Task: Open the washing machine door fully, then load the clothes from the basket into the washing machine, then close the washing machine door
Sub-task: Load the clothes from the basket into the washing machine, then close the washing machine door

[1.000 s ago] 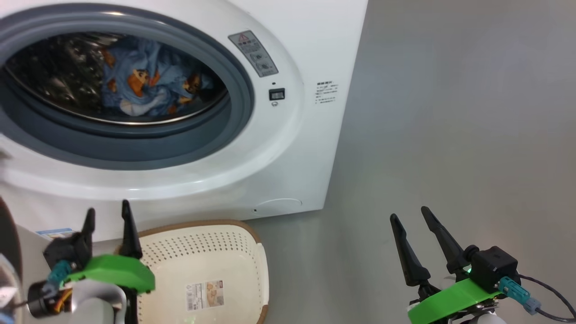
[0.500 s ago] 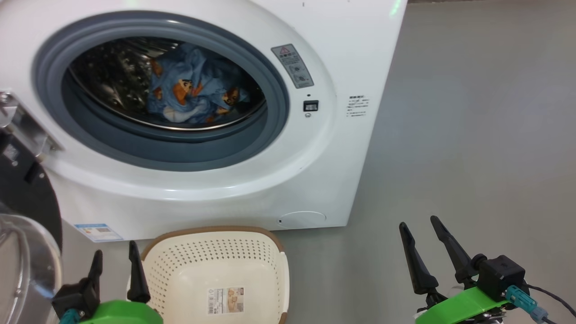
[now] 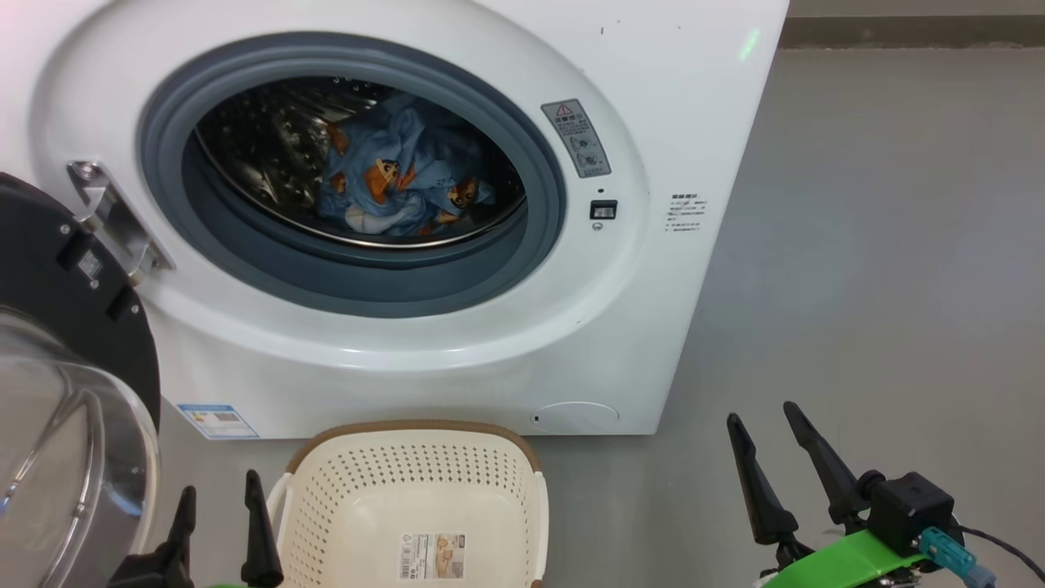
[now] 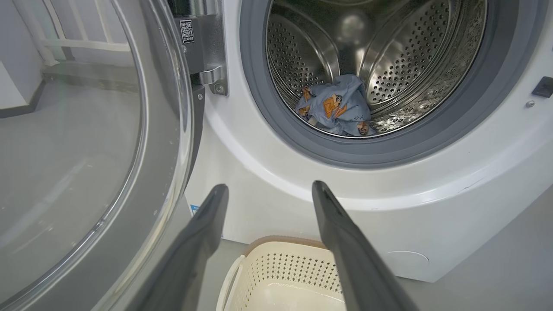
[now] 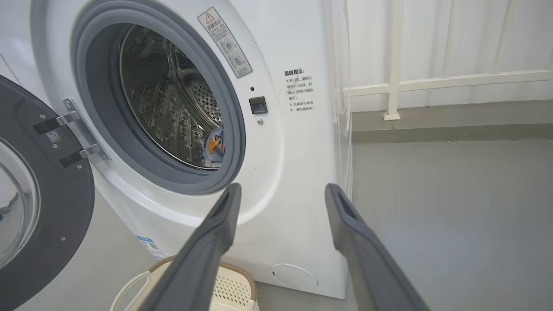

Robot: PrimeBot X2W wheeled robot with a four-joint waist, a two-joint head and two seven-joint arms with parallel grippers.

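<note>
- Grey, smooth floor point(image 3: 857, 286) is seen at the right of the head view, with the white, boxy washing machine point(image 3: 702, 98) at upper left.
- Loading is judged complete. The clothes point(image 3: 400, 192), soft blue printed fabric, lie crumpled in the perforated steel drum point(image 4: 410, 65).
- The basket point(image 3: 416, 426), cream perforated plastic with a brown rim, is empty at bottom centre.
- The washing machine door point(image 3: 49, 261), glossy black with a bulging glass bowl, stands open at the left edge.
- The left hand point(image 3: 220, 490) and right hand point(image 3: 761, 412) are both released and empty.
- Door closing is next: the door must be swung shut, probably by the left hand, until latched.
</note>
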